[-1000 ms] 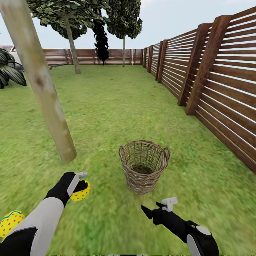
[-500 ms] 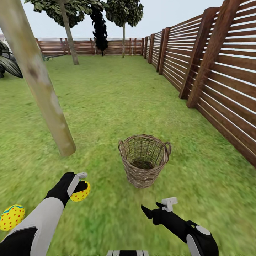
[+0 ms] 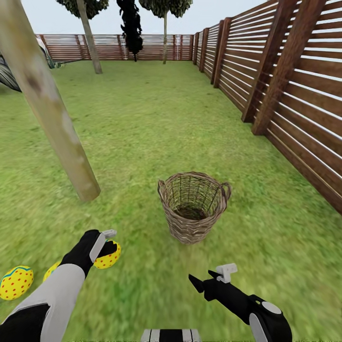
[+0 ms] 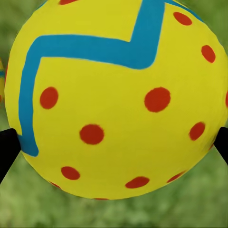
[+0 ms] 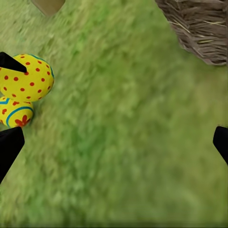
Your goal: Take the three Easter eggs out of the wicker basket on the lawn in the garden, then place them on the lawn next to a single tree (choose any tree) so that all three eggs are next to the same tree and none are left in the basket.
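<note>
We are seeing the lawn (image 3: 142, 123) carrying the wicker basket (image 3: 193, 207) ahead of our right claw (image 3: 209, 280) and two eggs (image 3: 15, 282) beside our left claw (image 3: 108, 241).

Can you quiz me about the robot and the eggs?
1. True or false: the basket is empty.
2. The left gripper holds: A) an egg B) a handle C) nothing.
3. How many eggs lie on the lawn?
Key: 1 true; 2 A; 3 two.
</note>
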